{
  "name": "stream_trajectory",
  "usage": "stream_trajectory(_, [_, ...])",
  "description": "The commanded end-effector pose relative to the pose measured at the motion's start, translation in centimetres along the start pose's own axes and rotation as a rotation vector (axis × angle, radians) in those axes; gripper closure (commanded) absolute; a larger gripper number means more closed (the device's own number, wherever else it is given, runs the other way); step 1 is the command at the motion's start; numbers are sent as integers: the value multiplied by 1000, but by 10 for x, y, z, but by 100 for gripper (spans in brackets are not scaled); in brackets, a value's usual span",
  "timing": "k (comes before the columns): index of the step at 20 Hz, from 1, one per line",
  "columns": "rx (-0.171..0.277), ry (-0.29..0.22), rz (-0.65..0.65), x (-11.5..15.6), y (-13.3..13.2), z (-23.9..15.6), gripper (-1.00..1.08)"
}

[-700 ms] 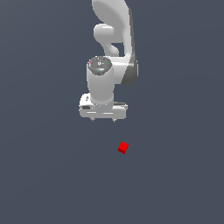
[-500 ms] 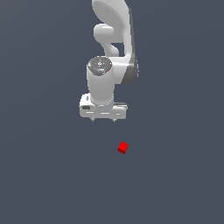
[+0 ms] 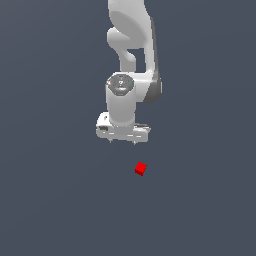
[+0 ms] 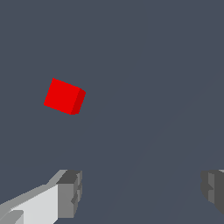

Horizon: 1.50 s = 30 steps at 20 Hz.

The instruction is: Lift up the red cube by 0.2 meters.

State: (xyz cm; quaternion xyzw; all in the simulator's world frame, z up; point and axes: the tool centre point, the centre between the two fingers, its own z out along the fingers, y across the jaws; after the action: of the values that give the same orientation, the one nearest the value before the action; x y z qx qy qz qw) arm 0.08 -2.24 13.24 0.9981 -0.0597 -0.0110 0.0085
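A white Franka Panda arm is seen poised above a plain dark grey desk, its end effector pointed downward with the fingers spread wide apart and nothing held between them. The red cube is shown resting on the desk, apart from the end effector, below it and slightly toward the exterior view's right. In the wrist view, the red cube is seen lying outside the gap between the two grey fingertips, untouched and turned at a slight angle to them. One bright top face and one darker side face of the cube are visible.
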Motion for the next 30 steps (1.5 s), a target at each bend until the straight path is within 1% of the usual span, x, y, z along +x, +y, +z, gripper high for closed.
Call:
stream_trajectory(1, [2,1,30,4,-9,10,-92])
stream_trajectory(11, [12,10,204,33,-56,65,-92])
stream_trajectory(16, [17,14,278,49,-75,87,-92])
stream_trajectory(23, [21,17,338,64,-88,105,-92])
stream_trajectory(30, [22,18,353,68,-91,109,-92])
